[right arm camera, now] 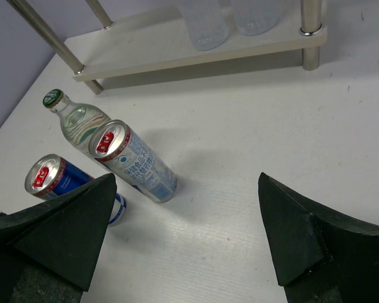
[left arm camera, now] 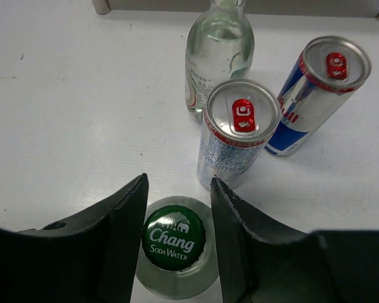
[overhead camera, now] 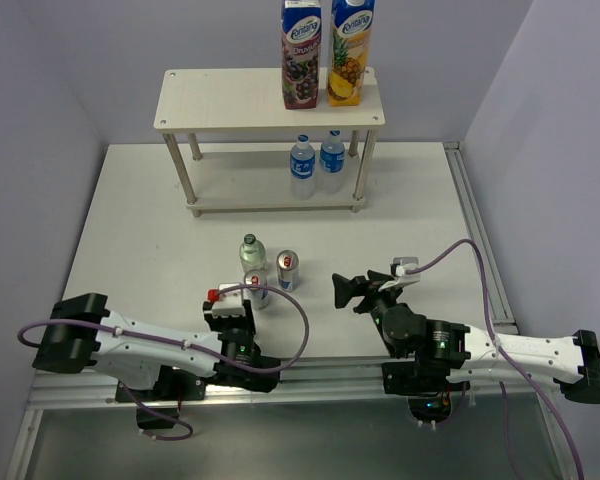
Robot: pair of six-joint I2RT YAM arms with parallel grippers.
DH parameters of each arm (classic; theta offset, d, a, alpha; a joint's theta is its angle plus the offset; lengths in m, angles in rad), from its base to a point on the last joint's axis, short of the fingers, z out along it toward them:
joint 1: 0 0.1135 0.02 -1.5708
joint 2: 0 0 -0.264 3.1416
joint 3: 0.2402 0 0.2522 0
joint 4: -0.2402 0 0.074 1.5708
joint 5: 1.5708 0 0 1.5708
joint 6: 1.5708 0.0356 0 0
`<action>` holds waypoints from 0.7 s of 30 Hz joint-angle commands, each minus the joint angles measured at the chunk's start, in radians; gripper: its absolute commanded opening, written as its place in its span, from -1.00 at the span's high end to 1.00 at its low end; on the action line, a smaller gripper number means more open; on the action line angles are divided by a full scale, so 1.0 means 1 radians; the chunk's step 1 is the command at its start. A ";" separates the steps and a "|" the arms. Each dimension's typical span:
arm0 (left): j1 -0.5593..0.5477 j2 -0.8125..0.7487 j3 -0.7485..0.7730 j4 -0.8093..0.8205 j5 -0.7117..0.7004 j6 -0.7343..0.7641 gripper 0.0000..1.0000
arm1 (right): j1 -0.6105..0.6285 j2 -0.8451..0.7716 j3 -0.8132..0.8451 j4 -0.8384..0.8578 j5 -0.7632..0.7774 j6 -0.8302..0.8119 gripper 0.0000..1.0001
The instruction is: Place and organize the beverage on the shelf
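Straddling the near green-capped bottle (left arm camera: 174, 238) on the worktop (left arm camera: 63, 95) with the left tool (left arm camera: 178, 189), clamp impossible to tell, leaving the right tool (right arm camera: 186, 189) spread empty, risking toppling the can (left arm camera: 237, 136) just beside when lifting toward the shelf (overhead camera: 230, 100).

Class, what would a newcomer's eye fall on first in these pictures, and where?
A purple juice carton and a yellow one stand at the right end of the shelf, on its top board. Nearer the arms, the left end effector straddles a green-capped Chang bottle beside two cans and another glass bottle.
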 commanded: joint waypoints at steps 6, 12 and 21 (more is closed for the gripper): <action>0.021 -0.157 0.114 -0.021 -0.086 -0.048 0.99 | 0.009 0.011 -0.015 0.050 0.029 -0.004 -1.00; 0.033 -0.239 0.149 -0.021 -0.119 0.044 0.99 | 0.007 0.003 -0.017 0.050 0.029 -0.004 -1.00; 0.082 -0.288 0.240 -0.023 -0.148 0.229 0.99 | 0.009 -0.008 -0.018 0.046 0.031 0.001 -1.00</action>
